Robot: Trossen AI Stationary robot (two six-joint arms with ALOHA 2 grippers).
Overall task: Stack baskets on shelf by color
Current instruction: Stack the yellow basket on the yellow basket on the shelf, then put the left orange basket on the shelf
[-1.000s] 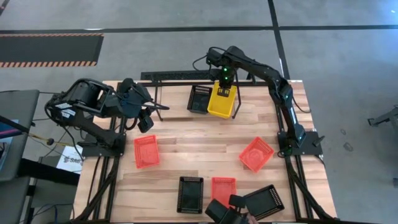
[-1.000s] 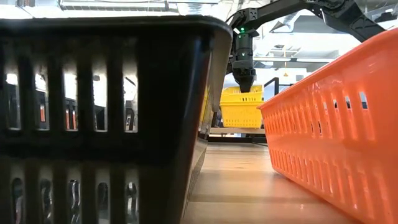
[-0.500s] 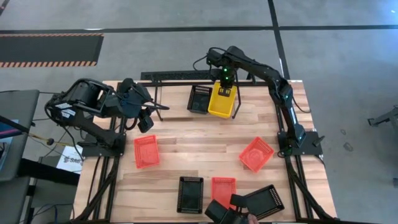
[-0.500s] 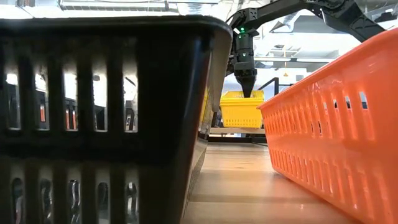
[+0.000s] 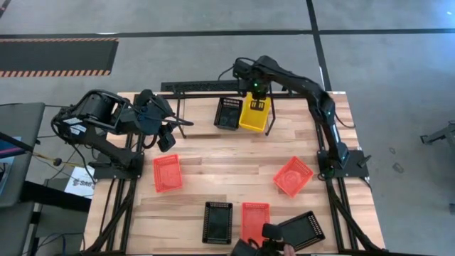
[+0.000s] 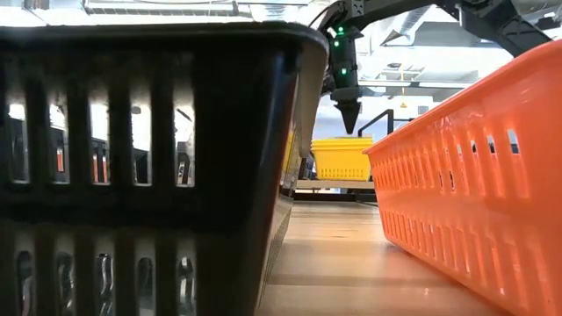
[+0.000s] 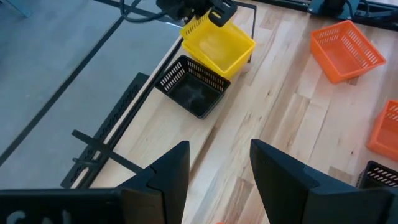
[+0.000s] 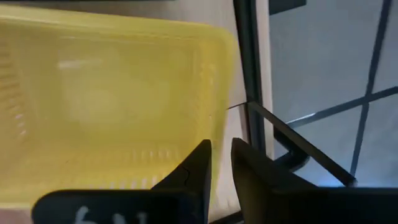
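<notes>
seven baskets show from above: one yellow basket, three black and three red-orange. the black baskets sit one at the far edge and two at the near edge, the red-orange baskets mid-table and near.

A workshop or robot lab: bare grey concrete floor with a striped hazard mat, exposed ceiling ducts, and a wooden worktable on black framing
</notes>
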